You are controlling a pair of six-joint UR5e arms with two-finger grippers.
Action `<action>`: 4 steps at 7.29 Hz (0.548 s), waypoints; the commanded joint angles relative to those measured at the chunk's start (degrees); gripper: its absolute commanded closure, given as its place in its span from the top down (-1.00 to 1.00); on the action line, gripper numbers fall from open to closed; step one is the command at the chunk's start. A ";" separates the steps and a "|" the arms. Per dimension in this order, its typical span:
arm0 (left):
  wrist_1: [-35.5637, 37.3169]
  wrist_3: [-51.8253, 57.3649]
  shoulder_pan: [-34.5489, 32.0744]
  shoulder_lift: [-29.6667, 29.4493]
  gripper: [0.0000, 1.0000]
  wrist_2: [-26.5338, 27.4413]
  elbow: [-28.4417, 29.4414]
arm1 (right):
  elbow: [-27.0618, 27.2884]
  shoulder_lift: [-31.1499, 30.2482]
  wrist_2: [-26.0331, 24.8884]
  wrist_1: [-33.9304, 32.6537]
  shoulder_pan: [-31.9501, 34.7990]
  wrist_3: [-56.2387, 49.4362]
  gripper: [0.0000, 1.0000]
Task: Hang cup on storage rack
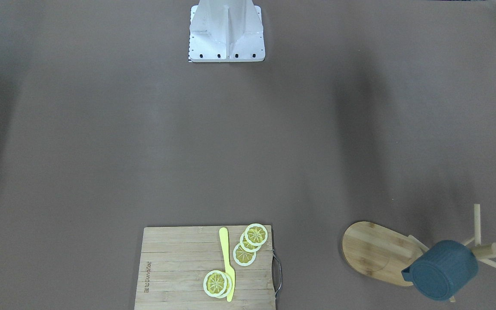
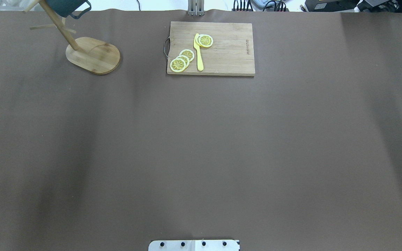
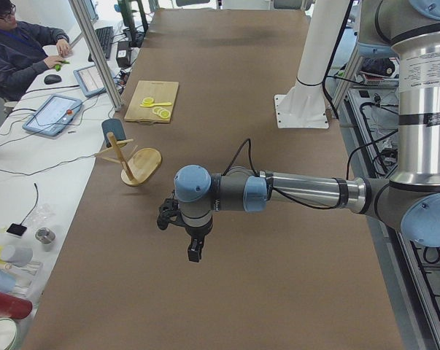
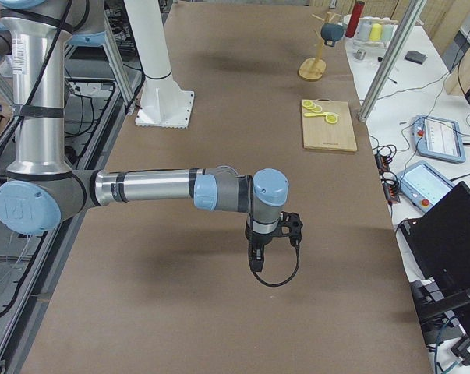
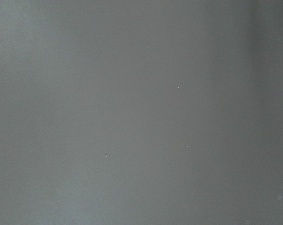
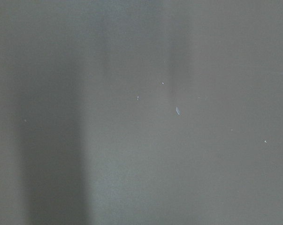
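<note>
Since the cup (image 1: 441, 269) hangs up on the storage rack (image 1: 373, 252), clear of the table (image 1: 101, 150), the hanging step reads as done. The cup sits near the top of the post among the thin pegs, its bottom facing the front cam. How the handle seats on its peg is not clear from any view. The rack's oval base stands at the far left corner of the table, seen from the robot's side. Next move, as a judgement: none for the cup itself. If a check of the seat is wanted, the approach calls for a slow, wide path, because a light rack loaded on one side may tip if knocked. Left gripper (image 3: 194, 251): shows in the left side view only, pointing down over bare table, well apart from rack and cup. No object is seen at it, and how far open it is cannot be told. Right gripper (image 4: 256, 261): shows in the right side view only, likewise pointing down over bare table w/ no object seen at it, opening not determinable. Both wrist cams show plain table surface and no fingers. A cutting board (image 1: 179, 267) w/ lemon slices (image 1: 250, 243) and a yellow knife (image 1: 227, 262) lies well apart from the rack.
</note>
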 commanded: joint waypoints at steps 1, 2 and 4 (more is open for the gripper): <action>-0.20 0.22 0.04 -0.02 0.98 -0.13 -0.62 | 0.21 -0.63 0.00 0.00 0.00 0.04 1.00; -0.29 0.57 0.13 -0.02 0.98 -0.13 -0.88 | 0.38 -0.81 0.00 0.00 0.00 0.04 1.00; -0.38 0.57 0.21 -0.02 0.98 -0.13 -0.88 | 0.65 -1.34 0.09 1.65 0.00 0.04 1.00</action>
